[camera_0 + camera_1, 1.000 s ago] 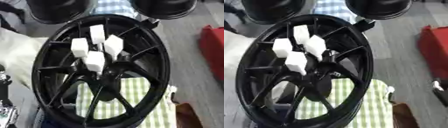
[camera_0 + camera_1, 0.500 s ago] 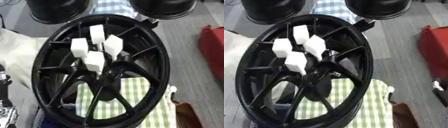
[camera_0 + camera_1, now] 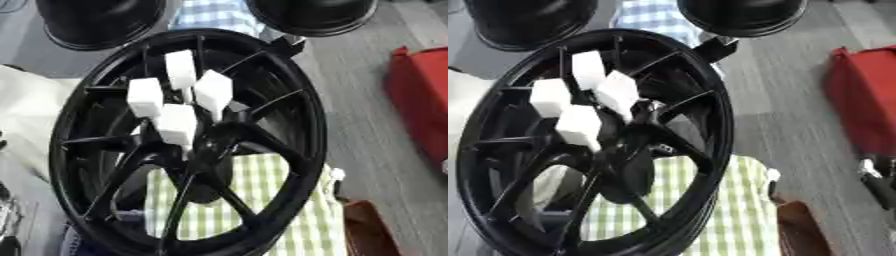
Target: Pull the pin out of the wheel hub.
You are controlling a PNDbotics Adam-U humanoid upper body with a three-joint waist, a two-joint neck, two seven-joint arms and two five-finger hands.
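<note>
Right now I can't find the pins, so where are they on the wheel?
In the left eye view, four white block-topped pins cluster at the hub of the black wheel, left of centre and above the green checked cloth.

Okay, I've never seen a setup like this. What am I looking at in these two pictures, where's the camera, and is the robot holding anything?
Both pictures come from the two eyes of one camera in the robot's head, looking down, so they show nearly the same scene. In the middle is a black wheel hub with four white blocks sticking out near its centre, probably the pins to be pulled. Under it lies a green checked cloth. Two more black wheels sit at the far edge, and a red object is on the right. The dark and silver part at the right edge seems to be the right robot hand. A sliver at the lower left may be the left robot hand. Neither touches the wheel, so nothing is held.
</note>
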